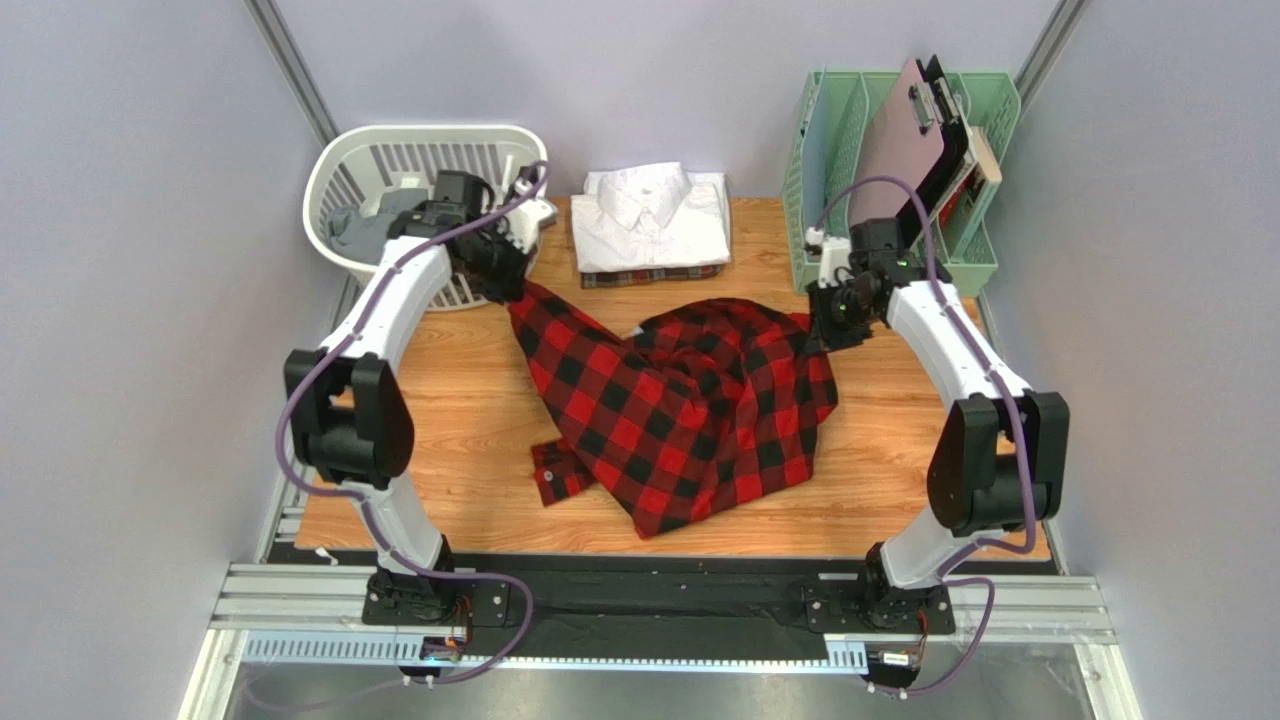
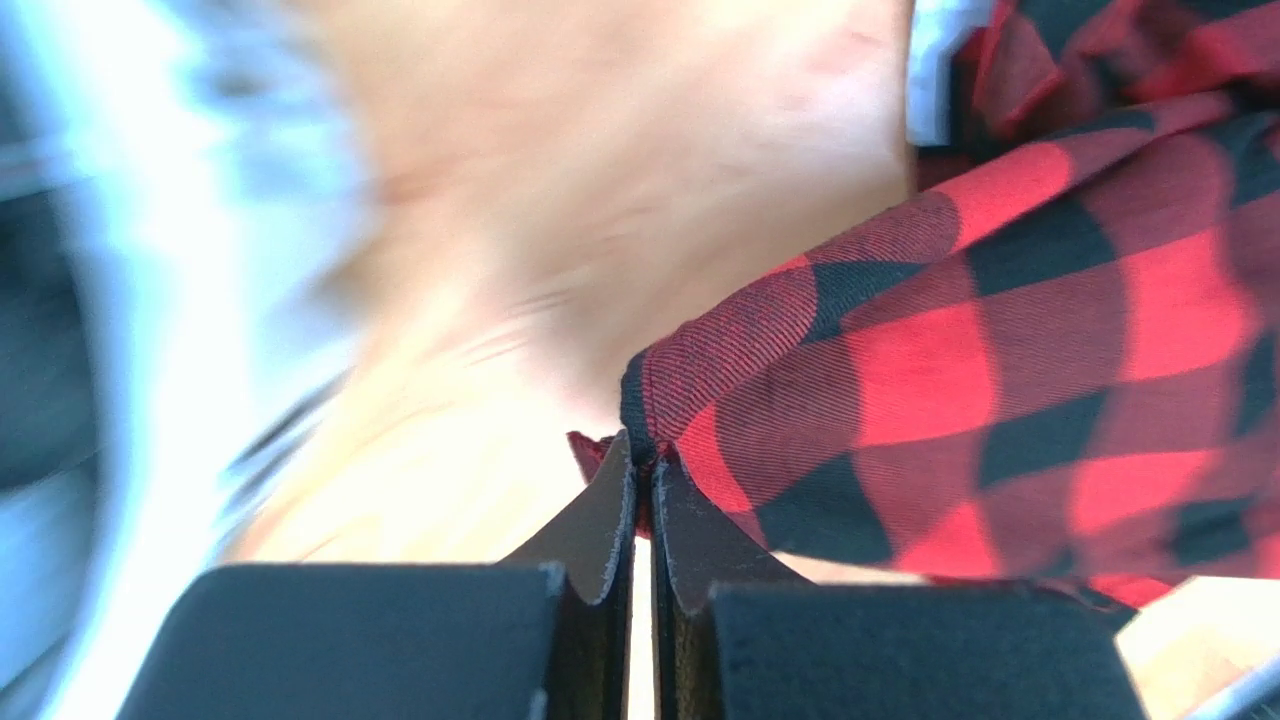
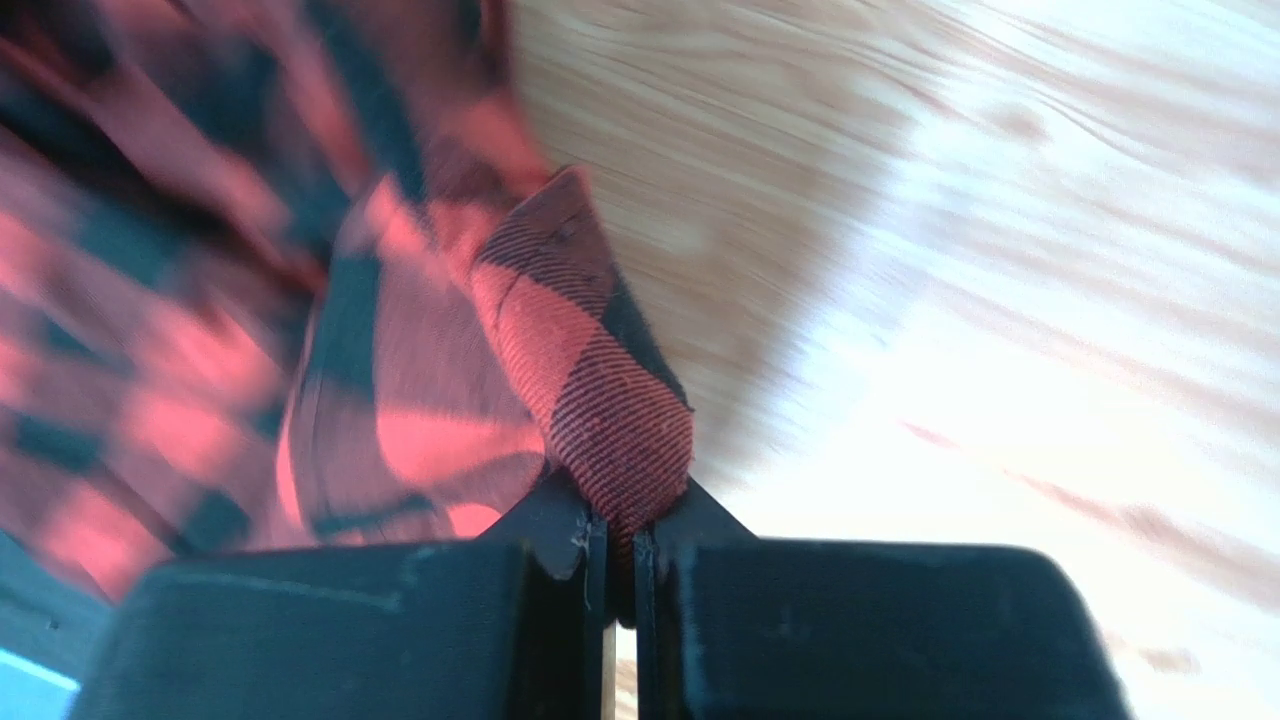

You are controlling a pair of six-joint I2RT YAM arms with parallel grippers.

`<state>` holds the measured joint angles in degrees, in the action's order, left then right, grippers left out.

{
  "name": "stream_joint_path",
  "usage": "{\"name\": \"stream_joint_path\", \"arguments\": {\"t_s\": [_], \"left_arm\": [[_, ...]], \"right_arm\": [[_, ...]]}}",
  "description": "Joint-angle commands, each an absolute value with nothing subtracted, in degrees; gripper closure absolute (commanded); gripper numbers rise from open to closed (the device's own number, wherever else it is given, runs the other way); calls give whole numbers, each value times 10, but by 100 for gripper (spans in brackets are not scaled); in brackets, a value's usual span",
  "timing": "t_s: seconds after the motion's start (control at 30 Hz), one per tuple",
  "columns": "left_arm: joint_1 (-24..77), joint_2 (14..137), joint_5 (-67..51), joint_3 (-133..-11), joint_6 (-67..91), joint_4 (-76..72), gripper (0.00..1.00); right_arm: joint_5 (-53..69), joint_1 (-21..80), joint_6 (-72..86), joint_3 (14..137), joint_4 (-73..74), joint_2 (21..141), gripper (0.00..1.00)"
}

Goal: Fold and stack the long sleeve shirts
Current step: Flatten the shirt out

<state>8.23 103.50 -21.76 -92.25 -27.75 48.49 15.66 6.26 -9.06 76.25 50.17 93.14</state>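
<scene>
The red-and-black checked flannel shirt lies crumpled and spread across the middle of the wooden table. My left gripper is shut on its far left corner, seen in the left wrist view pinching a fold of the flannel. My right gripper is shut on its far right edge, and the right wrist view shows a bunched fold between the jaws. A folded white shirt rests at the back centre on a folded dark plaid shirt.
A white laundry basket with grey cloth in it stands at the back left, close to my left gripper. A green file rack holding clipboards stands at the back right, behind my right gripper. Grey walls close in both sides.
</scene>
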Motion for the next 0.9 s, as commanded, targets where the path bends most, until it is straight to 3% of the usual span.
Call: {"name": "stream_joint_path", "arguments": {"t_s": [0.0,0.03,0.07,0.1,0.13,0.17,0.2,0.23,0.37,0.5,0.63,0.77,0.87], "left_arm": [[60,974,-123,-910,-272,475,100],[60,969,-114,-897,-277,474,100],[59,962,-115,-873,-286,475,88],[59,944,-129,-860,-292,480,55],[59,930,-146,-826,-301,482,43],[59,914,-190,-807,-315,485,33],[59,878,-220,-789,-355,503,9],[61,858,-240,-768,-371,505,7],[62,783,-275,-672,-432,533,6],[62,755,-335,-632,-481,600,9],[56,744,-380,-601,-500,609,12],[27,726,-444,-592,-504,596,11],[-51,724,-500,-609,-478,573,8]], "right_arm": [[142,37,-109,724,522,879,100],[145,38,-110,717,522,875,100],[148,38,-107,710,523,872,100],[149,37,-107,706,526,871,97],[154,38,-110,702,530,871,79],[156,38,-119,702,546,872,68],[157,38,-125,703,555,866,56],[164,38,-135,700,564,858,41],[172,40,-179,680,584,794,24],[216,84,-214,646,582,718,23],[219,234,-207,582,487,688,23],[161,369,-204,559,420,749,23],[92,460,-202,555,362,803,23]]}}
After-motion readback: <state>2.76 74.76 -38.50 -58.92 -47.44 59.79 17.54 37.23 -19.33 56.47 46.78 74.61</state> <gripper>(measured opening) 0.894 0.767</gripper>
